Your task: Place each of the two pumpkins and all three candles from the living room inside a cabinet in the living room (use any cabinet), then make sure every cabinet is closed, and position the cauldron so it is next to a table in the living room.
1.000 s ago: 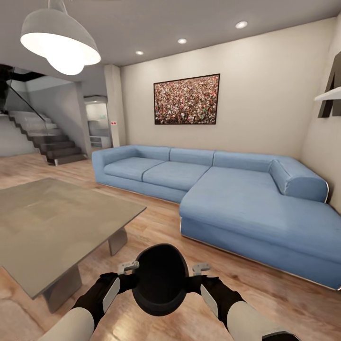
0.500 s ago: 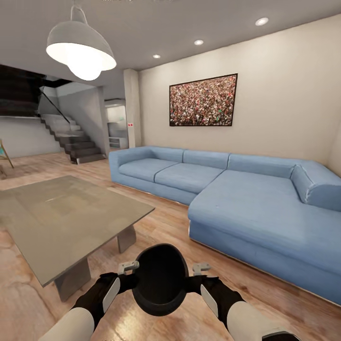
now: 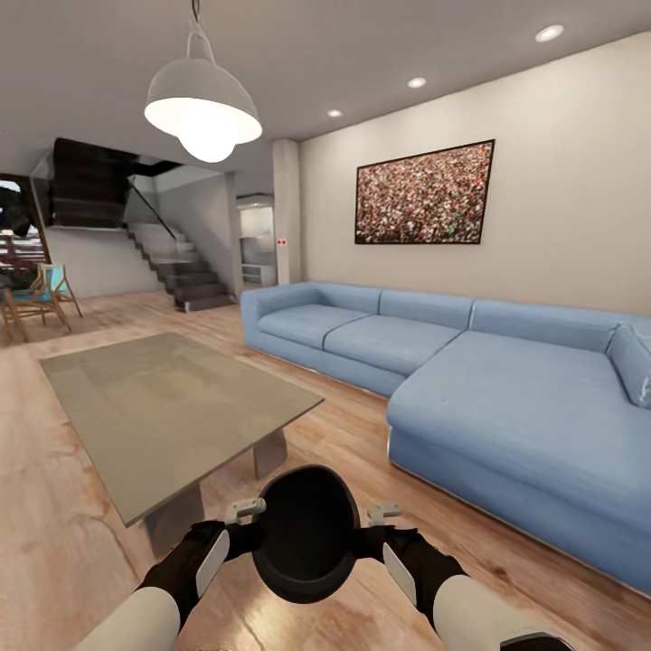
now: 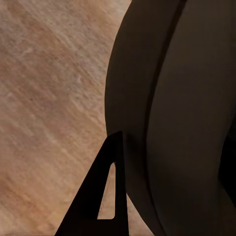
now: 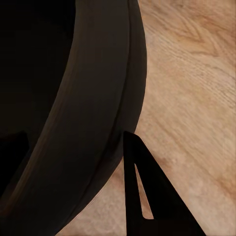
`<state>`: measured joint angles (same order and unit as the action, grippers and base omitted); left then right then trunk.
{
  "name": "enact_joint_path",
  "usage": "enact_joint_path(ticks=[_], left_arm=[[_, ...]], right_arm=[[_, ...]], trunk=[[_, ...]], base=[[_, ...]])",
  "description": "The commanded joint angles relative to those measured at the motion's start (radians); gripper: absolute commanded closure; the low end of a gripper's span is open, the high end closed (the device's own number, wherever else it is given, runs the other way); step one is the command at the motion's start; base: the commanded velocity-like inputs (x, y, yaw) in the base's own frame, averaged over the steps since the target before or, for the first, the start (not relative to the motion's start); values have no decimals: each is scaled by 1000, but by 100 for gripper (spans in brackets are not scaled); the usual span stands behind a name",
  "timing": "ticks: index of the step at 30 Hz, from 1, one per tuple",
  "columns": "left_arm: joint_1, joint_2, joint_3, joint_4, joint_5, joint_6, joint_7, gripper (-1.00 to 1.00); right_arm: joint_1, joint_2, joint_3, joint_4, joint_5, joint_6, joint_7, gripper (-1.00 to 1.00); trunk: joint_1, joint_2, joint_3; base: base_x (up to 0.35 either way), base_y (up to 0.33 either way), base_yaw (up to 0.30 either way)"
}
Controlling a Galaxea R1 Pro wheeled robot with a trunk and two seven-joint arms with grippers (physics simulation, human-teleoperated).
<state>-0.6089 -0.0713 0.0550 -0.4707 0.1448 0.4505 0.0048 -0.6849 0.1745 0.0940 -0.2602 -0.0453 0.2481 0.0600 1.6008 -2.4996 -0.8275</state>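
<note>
I carry a black round cauldron low in front of my trunk, over the wood plank floor. My left gripper is shut on its left rim and my right gripper on its right rim. In the left wrist view the cauldron's dark wall stands beside one black finger. In the right wrist view the cauldron's rim runs past a finger on its outer side. The candles, the pumpkins and the cabinet are out of view.
A low grey table stands just ahead on the left, its near corner close to the cauldron. A blue corner sofa runs along the right. A strip of floor lies between them. A pendant lamp hangs above; stairs and chairs are far left.
The camera has swung left with the robot: the sofa, table and wall picture slid right in the picture, and chairs came into sight. Arms and cauldron kept their place.
</note>
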Motion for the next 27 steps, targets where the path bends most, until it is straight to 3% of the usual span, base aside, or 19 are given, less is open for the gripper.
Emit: enact_joint_path(ticks=[1, 14, 27], left_arm=[[0, -1, 6, -2, 5, 7, 0, 100], [0, -1, 6, -2, 5, 7, 0, 100], [0, -1, 6, -2, 6, 7, 0, 100]], right_arm=[[-1, 0, -5, -16, -24, 6, 37, 100], [-1, 0, -5, -16, -24, 5, 37, 100], [-1, 0, -5, -16, -24, 6, 37, 100]], trunk=[[0, -1, 0], [0, -1, 8], [0, -1, 11]], base=[[0, 0, 236], [13, 0, 230], [41, 0, 62]])
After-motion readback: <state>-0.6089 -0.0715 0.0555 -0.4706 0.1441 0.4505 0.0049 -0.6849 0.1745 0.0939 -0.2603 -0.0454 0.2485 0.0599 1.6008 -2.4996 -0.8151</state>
